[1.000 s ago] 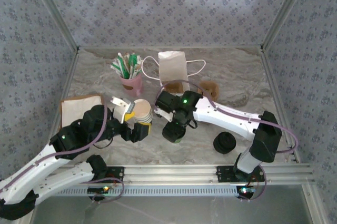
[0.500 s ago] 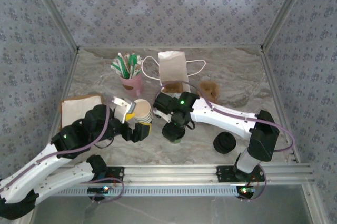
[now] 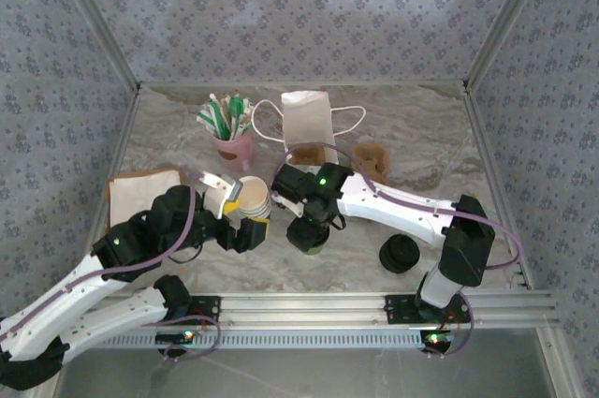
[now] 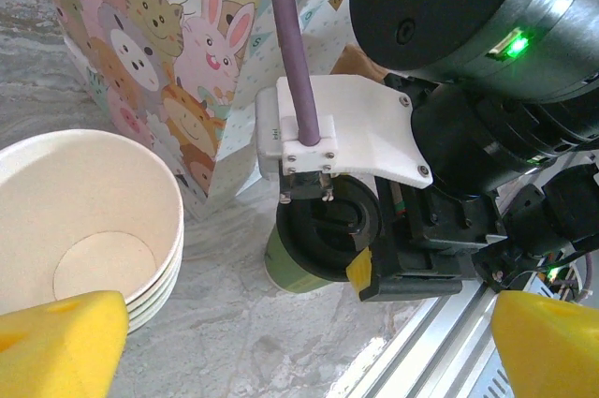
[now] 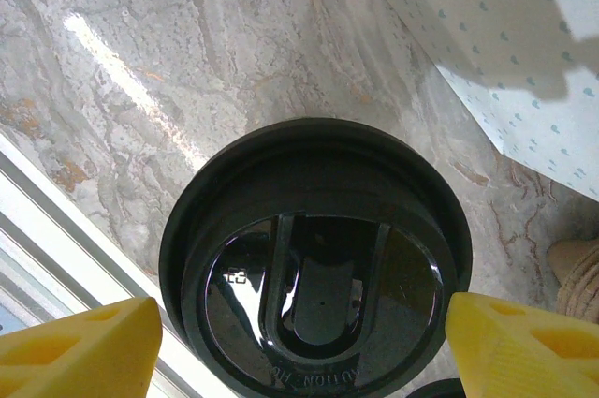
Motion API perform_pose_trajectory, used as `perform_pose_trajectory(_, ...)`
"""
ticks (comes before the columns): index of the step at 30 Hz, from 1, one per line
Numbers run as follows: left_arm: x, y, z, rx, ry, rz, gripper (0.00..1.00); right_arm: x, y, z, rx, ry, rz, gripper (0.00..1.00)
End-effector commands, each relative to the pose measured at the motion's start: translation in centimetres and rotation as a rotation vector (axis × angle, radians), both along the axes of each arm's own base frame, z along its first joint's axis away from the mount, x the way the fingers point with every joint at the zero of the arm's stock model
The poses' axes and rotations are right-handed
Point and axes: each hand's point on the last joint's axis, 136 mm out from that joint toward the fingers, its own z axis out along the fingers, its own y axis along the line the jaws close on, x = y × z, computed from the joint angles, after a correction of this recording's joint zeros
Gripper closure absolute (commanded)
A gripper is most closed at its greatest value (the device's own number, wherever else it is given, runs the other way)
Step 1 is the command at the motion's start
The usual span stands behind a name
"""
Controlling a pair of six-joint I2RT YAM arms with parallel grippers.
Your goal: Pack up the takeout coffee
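Right gripper (image 5: 299, 340) straddles coffee cup (image 4: 318, 234) from above, yellow pads (image 5: 80, 346) close against both sides of black lid (pressing or not: cannot tell). Cup stands upright on marble table (image 3: 421, 126), mid-table, toward near edge. Left gripper (image 4: 304, 346) wide open, empty, low beside stack of lidless cups (image 3: 251, 197). Stack of black lids (image 3: 401, 254) right of coffee. Behind coffee: paper bag (image 3: 307, 126), upright. Farther left: pink cup of stirrers (image 3: 232, 147).

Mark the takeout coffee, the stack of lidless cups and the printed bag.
takeout coffee (image 5: 314, 272), right wrist view, middle of its black lid.
stack of lidless cups (image 4: 94, 229), left wrist view, inside of the top cup.
printed bag (image 4: 168, 70), left wrist view, its cartoon-animal side.
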Motion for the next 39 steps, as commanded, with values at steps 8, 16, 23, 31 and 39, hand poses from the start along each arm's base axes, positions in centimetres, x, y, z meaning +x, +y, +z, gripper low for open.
perform_pose_trajectory(8, 0.2, -0.1, 0.1, 0.000, -0.017, -0.001, 0.00, -0.2, 0.7, -0.6, 0.002, 0.009, -0.015, 0.19)
perform_pose_trajectory(16, 0.2, -0.2, 0.1, -0.001, -0.016, -0.004, 0.01, -0.2, 0.2, -0.4, -0.016, -0.016, -0.042, 0.16)
perform_pose_trajectory(23, 0.2, -0.3, 0.2, -0.001, -0.014, -0.007, 0.01, 0.0, -0.1, 0.0, -0.033, -0.051, -0.079, 0.15)
perform_pose_trajectory(31, 0.2, -0.3, 0.2, -0.002, -0.013, -0.009, 0.01, -0.2, -0.1, -0.1, -0.020, -0.050, -0.110, 0.14)
perform_pose_trajectory(39, 0.2, -0.4, 0.2, -0.005, -0.013, -0.009, 0.01, -0.9, -0.5, -0.8, -0.011, -0.003, -0.107, 0.14)
